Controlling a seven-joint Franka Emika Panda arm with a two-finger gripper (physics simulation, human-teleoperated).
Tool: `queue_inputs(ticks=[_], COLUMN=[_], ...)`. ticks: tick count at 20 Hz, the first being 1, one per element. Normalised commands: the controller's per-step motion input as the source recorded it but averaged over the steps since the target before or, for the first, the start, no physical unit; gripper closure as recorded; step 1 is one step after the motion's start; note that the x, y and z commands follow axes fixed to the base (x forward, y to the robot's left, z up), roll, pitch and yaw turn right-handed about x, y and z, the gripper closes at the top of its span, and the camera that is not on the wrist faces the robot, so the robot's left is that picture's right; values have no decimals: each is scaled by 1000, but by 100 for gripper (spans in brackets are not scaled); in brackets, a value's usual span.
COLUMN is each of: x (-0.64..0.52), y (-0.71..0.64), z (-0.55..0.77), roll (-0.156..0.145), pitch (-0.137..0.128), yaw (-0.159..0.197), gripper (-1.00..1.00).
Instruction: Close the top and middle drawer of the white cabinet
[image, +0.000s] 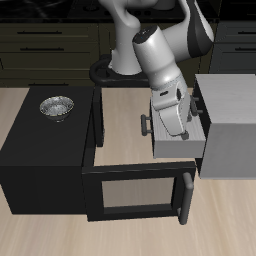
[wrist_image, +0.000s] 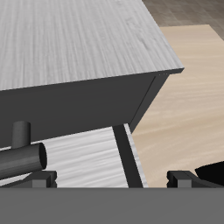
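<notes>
The white cabinet (image: 232, 110) stands beside the black unit. One pale drawer (image: 178, 146) is pulled out of it toward the black unit, with its small bar handle (image: 147, 122) on the front panel. I cannot tell whether it is the top or the middle drawer, and no other open drawer shows under it. My gripper (image: 178, 118) hangs over the open drawer, close to the white cabinet's face. In the wrist view the cabinet top (wrist_image: 79, 44) and the drawer's pale inside (wrist_image: 83, 157) show, and my fingertips (wrist_image: 42, 178) stand far apart, open and empty.
The black cabinet (image: 45, 140) carries a metal bowl (image: 56, 105) on its top. Its windowed door (image: 135, 192) is swung open toward the table's front edge, just before the pulled-out drawer. Dark wall cabinets (image: 50, 40) run along the back.
</notes>
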Motion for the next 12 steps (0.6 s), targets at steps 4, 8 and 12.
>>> queue_inputs(ticks=[4,8,12], x=[-33,-9,37], y=[85,-27,-205], z=[-50,9,-2], roll=[18,-7,-34], pitch=[19,5,1], yaw=[11,9,8], gripper=[-100,-100,-100])
